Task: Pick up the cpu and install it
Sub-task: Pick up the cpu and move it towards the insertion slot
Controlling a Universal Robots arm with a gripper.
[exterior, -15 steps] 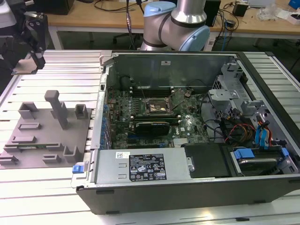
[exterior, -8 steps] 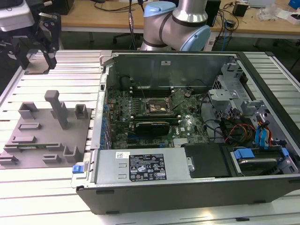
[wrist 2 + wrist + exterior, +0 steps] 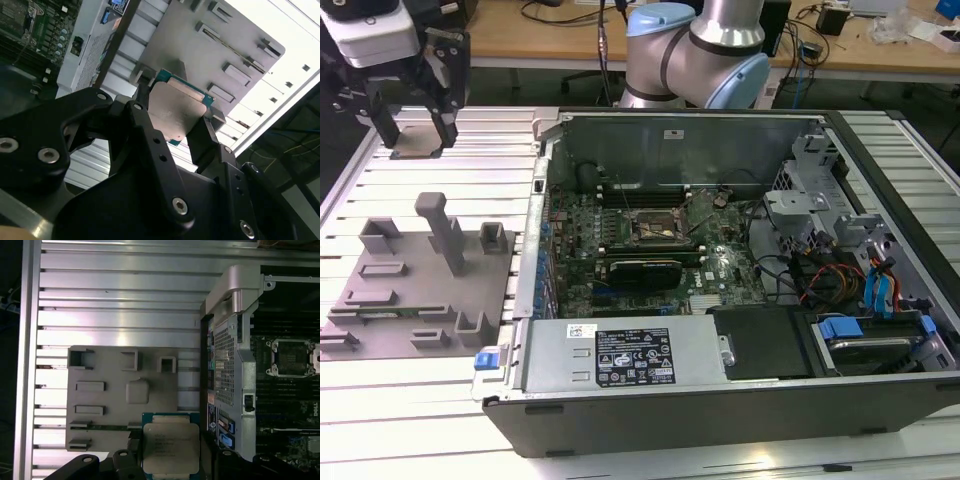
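The cpu [image 3: 417,142], a flat square chip with a pale metal top, hangs in my gripper [image 3: 415,135] above the back left of the slatted table, in the exterior view. The black fingers are shut on two opposite edges of the chip. In the second wrist view the cpu [image 3: 176,112] sits clamped between the fingers [image 3: 145,120]. In the first wrist view the cpu [image 3: 170,447] is held over the grey fixture plate [image 3: 115,405]. The open processor socket [image 3: 657,228] lies in the middle of the motherboard, well toward the exterior view's right of the gripper.
The grey fixture plate [image 3: 410,290] with upright blocks lies on the table beside the open computer case [image 3: 720,280]. The case's side wall [image 3: 535,250] stands between plate and motherboard. A power supply [image 3: 630,355] and drive bays with cables [image 3: 850,280] fill the case.
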